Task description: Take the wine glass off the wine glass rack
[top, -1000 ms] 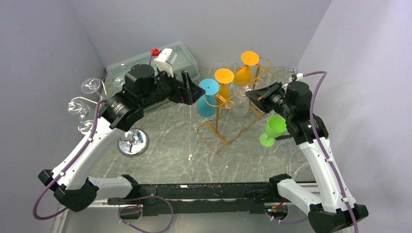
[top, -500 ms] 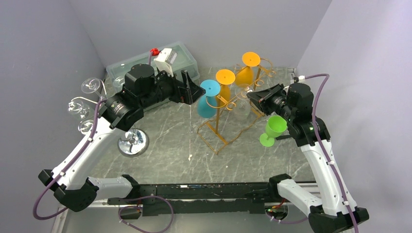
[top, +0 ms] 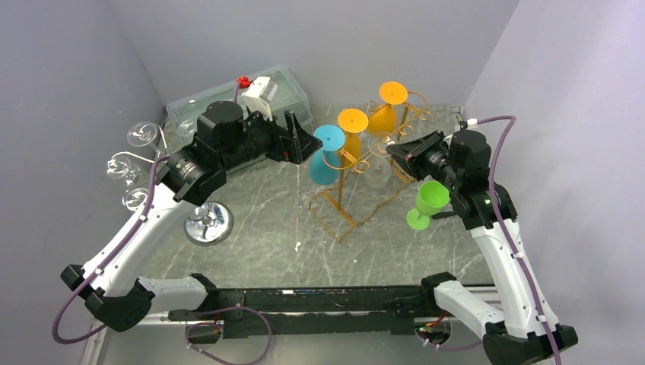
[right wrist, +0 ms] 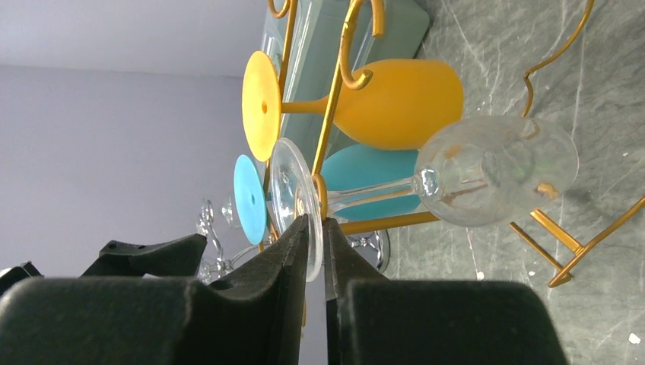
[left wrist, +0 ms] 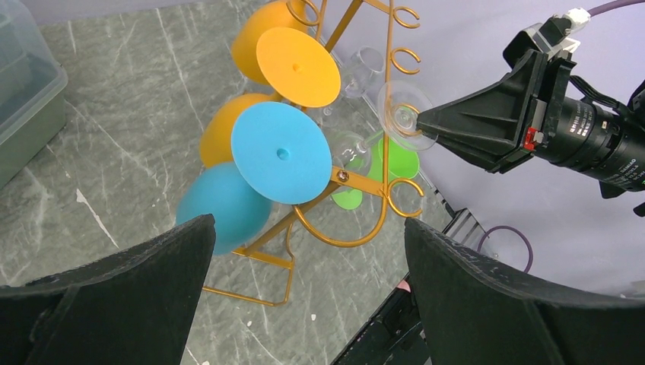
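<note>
The wine glass rack (top: pixel 335 209) is a thin golden wire frame in the middle of the table. A clear wine glass (top: pixel 378 169) hangs upside down from one of its hooks. My right gripper (top: pixel 392 148) is shut on that glass's round foot (right wrist: pixel 293 190), and the bowl (right wrist: pixel 494 171) points away from it. The stem still sits in a gold hook (right wrist: pixel 335 114). My left gripper (top: pixel 308 144) stands open at the rack's left end beside a blue glass (left wrist: pixel 281 152), with nothing between its fingers (left wrist: pixel 308 228).
Two orange glasses (top: pixel 351 122) (top: pixel 388 106) also hang on the rack. A green glass (top: pixel 427 201) stands upright under my right arm. A chrome round-based stand (top: pixel 207 223) with clear glasses is at the left. A clear plastic box (top: pixel 228 99) sits at the back left.
My right arm has shifted slightly to the right, and the clear glass in its grip has moved a little with it. The left arm has not moved.
</note>
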Available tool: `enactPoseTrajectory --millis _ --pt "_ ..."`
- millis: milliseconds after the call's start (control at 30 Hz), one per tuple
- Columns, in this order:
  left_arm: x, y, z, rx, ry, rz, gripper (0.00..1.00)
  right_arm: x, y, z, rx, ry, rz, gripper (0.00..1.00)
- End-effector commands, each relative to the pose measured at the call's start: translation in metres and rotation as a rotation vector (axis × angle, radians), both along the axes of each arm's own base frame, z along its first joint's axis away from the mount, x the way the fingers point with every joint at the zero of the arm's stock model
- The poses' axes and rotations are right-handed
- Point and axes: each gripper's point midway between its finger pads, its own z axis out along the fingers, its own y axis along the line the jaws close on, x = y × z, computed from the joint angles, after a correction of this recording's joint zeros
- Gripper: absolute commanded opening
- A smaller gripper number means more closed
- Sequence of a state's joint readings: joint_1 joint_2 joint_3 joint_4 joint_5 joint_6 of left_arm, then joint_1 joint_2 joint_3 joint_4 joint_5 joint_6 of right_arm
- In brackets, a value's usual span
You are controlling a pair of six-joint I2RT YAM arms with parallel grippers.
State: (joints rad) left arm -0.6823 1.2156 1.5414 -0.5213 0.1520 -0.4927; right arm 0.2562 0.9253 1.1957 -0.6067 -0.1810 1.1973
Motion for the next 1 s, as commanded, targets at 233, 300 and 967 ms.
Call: enactPoseTrajectory --millis 233,300,967 --pt "0.0 -0.001 0.014 -0.043 -0.032 0.005 1.0 -0.012 0.004 0.044 0.039 -0.124 0.04 0.22" --pt "0.0 -0.002 0.014 -0.045 -0.032 0.0 0.99 -0.013 0.004 0.045 0.039 -0.127 0.038 0.2" --pt "-0.001 -0.002 0.012 -0.056 -0.028 0.0 1.0 -0.023 0.002 0.053 0.076 -0.14 0.031 0.0"
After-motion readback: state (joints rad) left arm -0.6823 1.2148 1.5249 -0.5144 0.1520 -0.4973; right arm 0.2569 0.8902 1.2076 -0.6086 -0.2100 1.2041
